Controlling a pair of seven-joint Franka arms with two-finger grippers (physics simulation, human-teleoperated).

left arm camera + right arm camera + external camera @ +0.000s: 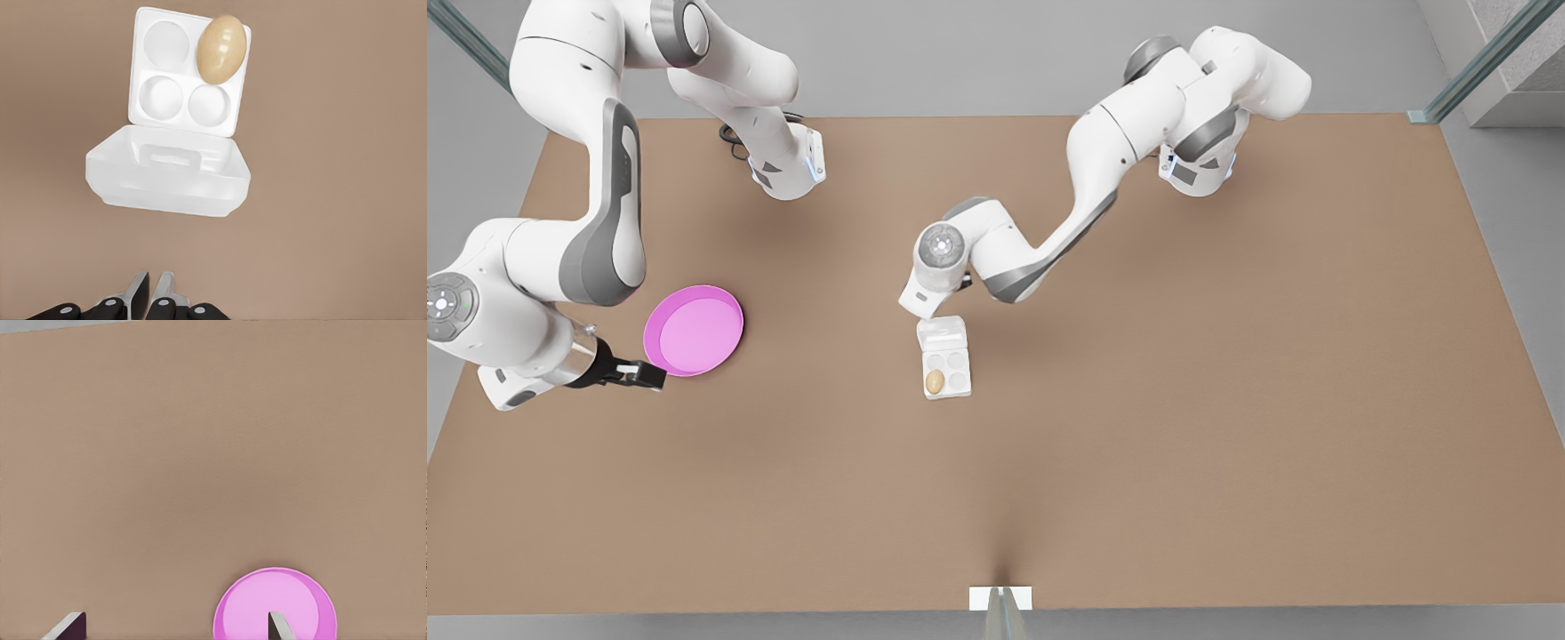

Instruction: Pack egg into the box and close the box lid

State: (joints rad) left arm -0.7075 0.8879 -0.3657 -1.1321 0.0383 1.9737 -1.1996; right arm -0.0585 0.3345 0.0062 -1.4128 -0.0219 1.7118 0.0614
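Since the egg [221,49] already sits in a far corner cup of the box [189,72], the lid [168,171], lying open just ahead of the nearly clenched left pincer [149,288], should be lifted from its hidden near edge, while the released right pincer [175,625] waits by the plate [275,605], its fingers cut off.

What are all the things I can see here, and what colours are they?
egg: one, tan-brown, sitting in one cup of the box.
box: one, white, four cups, middle of the table.
box lid: one, white, open, beside the tray on the arm's side.
plate: one, pink, empty, toward the front view's left.
table: one, brown.
left gripper: one, fingers nearly together, near the box lid.
right gripper: one, fingers open, empty, at the plate's edge.
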